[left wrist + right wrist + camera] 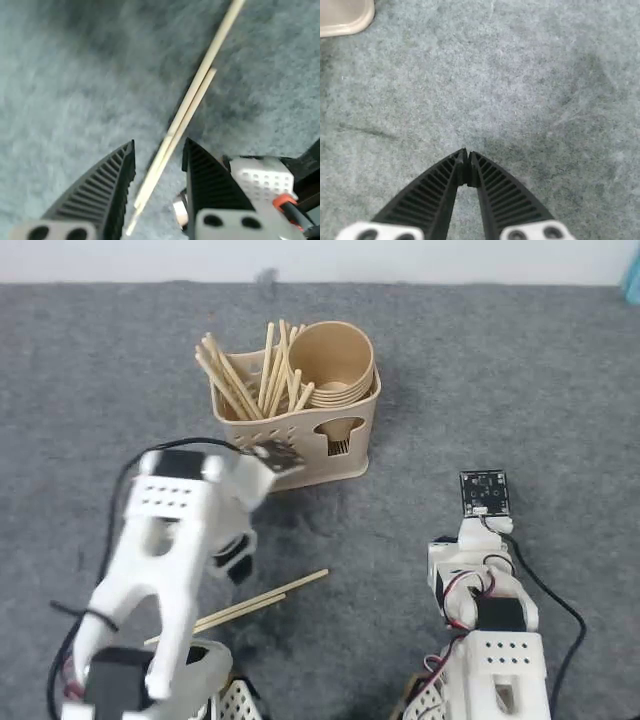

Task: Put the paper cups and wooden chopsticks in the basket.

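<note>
Left gripper (159, 145) is held part-open and empty astride two loose chopsticks (200, 90) near the basket (300, 445), presumably for pinching; right gripper (467, 152) is seen closed, empty.

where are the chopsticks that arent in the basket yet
The two loose chopsticks lie in front of the basket, beside the left arm; in the left wrist view they run between the fingers of the open left gripper.

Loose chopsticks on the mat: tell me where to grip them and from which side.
Pinch across both chopsticks where they overlap, coming straight down from above. They lie flat and side by side, lengthwise offset, so only their long sides can be caught. The left end effector stands open astride them.
</note>
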Robot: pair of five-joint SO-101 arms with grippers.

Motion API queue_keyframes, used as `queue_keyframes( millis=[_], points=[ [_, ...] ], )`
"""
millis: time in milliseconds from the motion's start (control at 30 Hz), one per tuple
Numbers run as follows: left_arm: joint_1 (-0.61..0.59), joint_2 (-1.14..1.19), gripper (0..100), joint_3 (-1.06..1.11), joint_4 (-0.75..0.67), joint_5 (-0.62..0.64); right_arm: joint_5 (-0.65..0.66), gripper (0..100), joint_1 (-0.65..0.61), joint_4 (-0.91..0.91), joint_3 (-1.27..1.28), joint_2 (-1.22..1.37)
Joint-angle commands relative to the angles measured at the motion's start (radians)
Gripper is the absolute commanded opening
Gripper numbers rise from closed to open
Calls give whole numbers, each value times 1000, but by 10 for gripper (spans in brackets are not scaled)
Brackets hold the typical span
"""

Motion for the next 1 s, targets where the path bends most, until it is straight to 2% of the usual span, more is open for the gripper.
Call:
queue_keyframes(
  millis=[0,100,233,400,533,833,967],
  points=[
    [92,17,145,-8,-55,-11,17,8,7,2,-9,-22],
    [192,5,145,58,-103,-11,17,8,7,2,-11,-22],
    [285,-46,143,188,-241,-6,18,8,7,2,-12,-22],
    [333,-91,142,352,-422,0,18,8,7,2,-15,-22],
    [339,-98,141,433,-594,123,51,8,7,2,-15,-22],
    [437,-98,138,455,-603,302,66,8,7,2,-14,-22],
    [440,-98,51,447,-609,370,66,8,7,2,-14,-22]
  ],
)
